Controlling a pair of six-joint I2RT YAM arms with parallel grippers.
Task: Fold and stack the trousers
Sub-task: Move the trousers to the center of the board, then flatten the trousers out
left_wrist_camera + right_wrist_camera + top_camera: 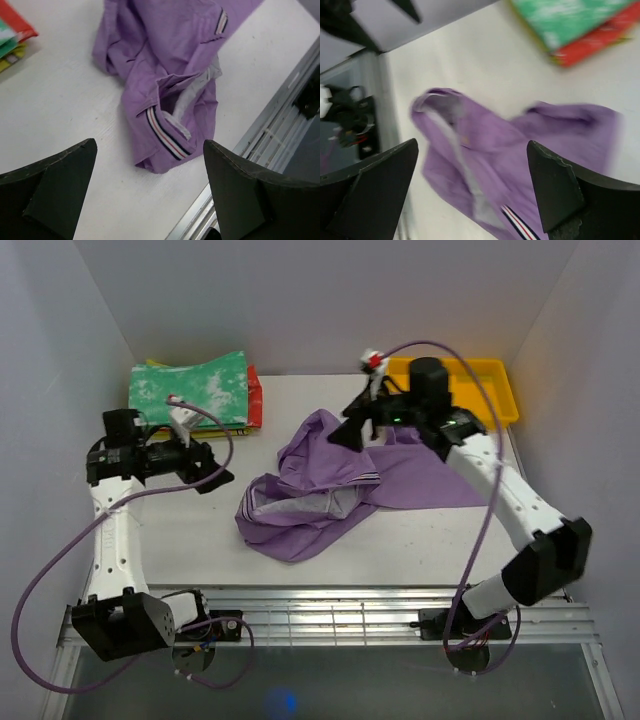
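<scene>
The right pincer (472, 144) hangs over the trousers (325, 490) with its fingers wide apart and nothing in them. The left pincer (150, 144) is wide apart too, over the bare white surface (180, 540) just left of the cloth. The trousers lie in a crumpled heap in the middle, with striped trim near the heap's centre. At the back left sits a folded pile (195, 392) of clothes, green-and-white on top. A yellow tray (500, 390) sits at the back right, behind the right arm.

Green-and-white folded garment (190, 388) tops a red one (256, 400) at the table's (400, 540) far left; yellow tray (497, 380) far right.
</scene>
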